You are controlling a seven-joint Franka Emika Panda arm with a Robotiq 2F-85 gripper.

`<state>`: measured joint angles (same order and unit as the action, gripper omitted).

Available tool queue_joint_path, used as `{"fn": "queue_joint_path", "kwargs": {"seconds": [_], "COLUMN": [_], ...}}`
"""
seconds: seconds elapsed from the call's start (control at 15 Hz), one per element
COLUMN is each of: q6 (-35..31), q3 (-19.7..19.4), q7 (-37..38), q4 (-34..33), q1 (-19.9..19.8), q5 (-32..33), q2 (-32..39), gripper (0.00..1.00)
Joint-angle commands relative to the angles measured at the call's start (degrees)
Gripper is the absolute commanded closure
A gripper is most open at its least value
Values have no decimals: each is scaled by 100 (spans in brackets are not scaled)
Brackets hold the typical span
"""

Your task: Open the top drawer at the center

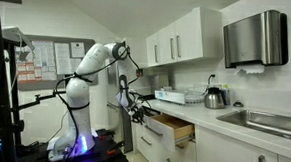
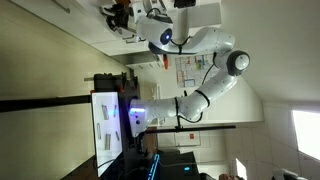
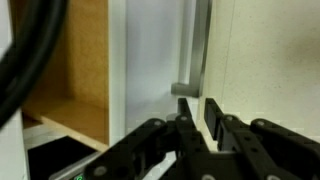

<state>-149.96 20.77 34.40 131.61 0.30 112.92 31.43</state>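
Observation:
The top drawer (image 1: 176, 130) stands pulled out from the counter front, its light wood-coloured box side showing. In the wrist view I see its white front (image 3: 150, 60), the wood box (image 3: 75, 70) and the silver bar handle (image 3: 202, 45). My gripper (image 3: 198, 112) has its two black fingers close together on either side of the bar, just past the handle post. In both exterior views the gripper (image 1: 139, 112) (image 2: 120, 14) is at the drawer's front end.
The counter holds a dish rack (image 1: 177, 95), a kettle (image 1: 215, 97) and a sink (image 1: 273, 123). White upper cabinets (image 1: 183, 38) and a steel towel dispenser (image 1: 255, 39) hang above. A lower drawer (image 1: 152, 143) sits beneath. A monitor (image 2: 105, 125) stands beside the robot base.

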Motion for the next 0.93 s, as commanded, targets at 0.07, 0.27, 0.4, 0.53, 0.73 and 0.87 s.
{"fn": "queue_joint_path", "kwargs": {"seconds": [0.07, 0.27, 0.4, 0.53, 0.73, 0.87], "q6": [-996, -2120, -2326, -1966, -1655, -1463], "q3": [168, 170, 489, 684, 367, 206], "q7": [-1067, -2314, -3331, -3931, -4220, -4289], "q4": [785, 1114, 1335, 1359, 1202, 1089], "q1": [236, 384, 199, 244, 722, 867], "q5": [-1275, -2387, -3150, -3580, -4174, -4565], "q2": [-1354, -1799, -2027, -2435, -3006, -3339], "gripper": [94, 94, 94, 94, 94, 94]}}
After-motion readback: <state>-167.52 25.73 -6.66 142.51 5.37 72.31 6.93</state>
